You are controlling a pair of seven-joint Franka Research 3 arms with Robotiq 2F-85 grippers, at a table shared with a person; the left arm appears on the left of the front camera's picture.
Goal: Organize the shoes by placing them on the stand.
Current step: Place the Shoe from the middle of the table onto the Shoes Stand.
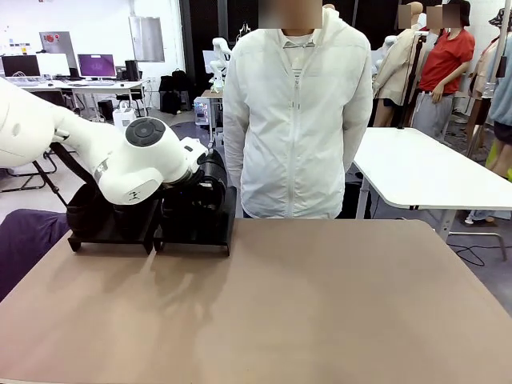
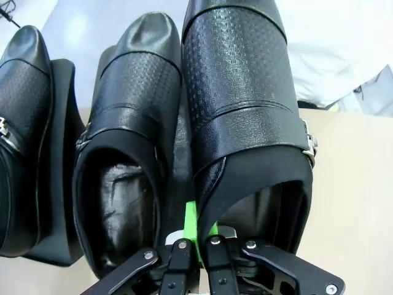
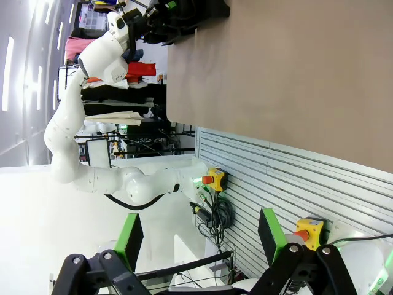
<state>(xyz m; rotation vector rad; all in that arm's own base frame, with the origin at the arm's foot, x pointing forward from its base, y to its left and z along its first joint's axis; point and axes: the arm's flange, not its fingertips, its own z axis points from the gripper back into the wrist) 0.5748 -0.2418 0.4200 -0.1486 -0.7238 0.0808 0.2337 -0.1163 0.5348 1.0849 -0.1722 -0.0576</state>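
In the left wrist view, three glossy black shoes lie side by side with their toes pointing away. My left gripper (image 2: 195,228) is shut on the inner side wall of the rightmost shoe (image 2: 245,104), at its opening. A second shoe (image 2: 130,129) lies close beside it, and a third shoe (image 2: 21,135) rests on the neighbouring platform (image 2: 63,117). In the front view my left arm (image 1: 136,164) reaches over the two-part stand (image 1: 196,230) at the table's back left and hides most of the shoes. Whether the held shoe rests on the stand cannot be told. My right gripper (image 3: 198,243) is open, holding nothing, off the table.
A person in a white jacket (image 1: 296,120) stands at the far edge, right of the stand. The brown table (image 1: 320,304) stretches wide in front. A white table (image 1: 424,172) stands behind on the right. The right wrist view shows the table's edge (image 3: 184,92) and a slatted panel (image 3: 276,178).
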